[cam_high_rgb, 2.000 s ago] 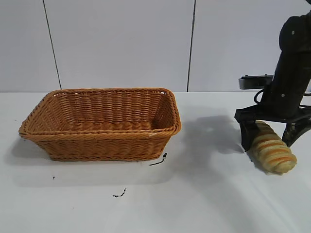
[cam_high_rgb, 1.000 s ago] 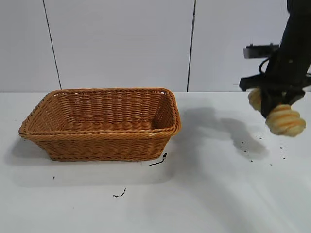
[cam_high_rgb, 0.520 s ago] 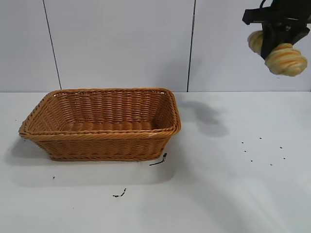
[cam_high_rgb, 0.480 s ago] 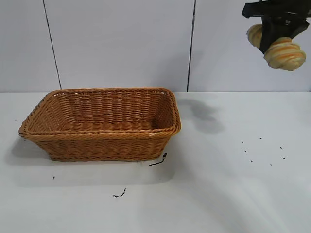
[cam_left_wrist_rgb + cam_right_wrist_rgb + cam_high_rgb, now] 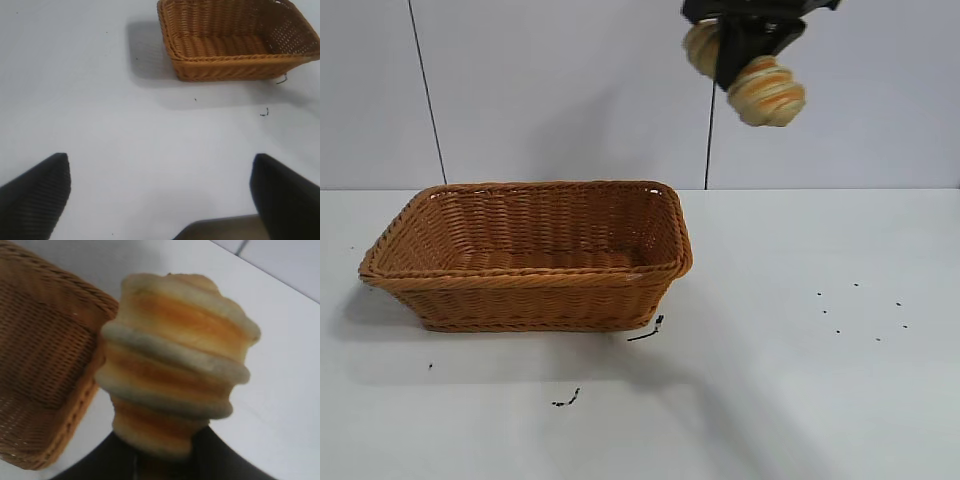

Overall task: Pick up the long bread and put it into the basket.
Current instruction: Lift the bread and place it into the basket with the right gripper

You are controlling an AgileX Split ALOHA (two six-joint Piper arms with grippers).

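1. High above the table [image 5: 800, 400], at the top edge of the exterior view, the right gripper [image 5: 738, 45] has its fingers clamped on the long bread [image 5: 765, 92], around the loaf's middle.
2. Bread is fully airborne, tilted, one rounded end toward the camera and lower, the other end sticking out behind the fingers.
3. It sits above and just to the right of the basket's right end, not over the basket interior.
4. Right wrist view: the bread [image 5: 175, 365] fills most of the picture, ridged stripes clear, dark fingers closing in at its base; the basket [image 5: 45, 365] corner lies below and beside it.
5. Basket [image 5: 530, 255] stands upright on the table, left of centre, nothing visible inside.
6. Small dark specks [image 5: 860, 305] lie on the table at right; two dark scraps [image 5: 645, 333] lie near the basket's front right corner and a bit further forward.
7. Left gripper [image 5: 160, 200]: fingers wide apart, holding nothing, hovering over bare table well away from the basket [image 5: 235, 45].
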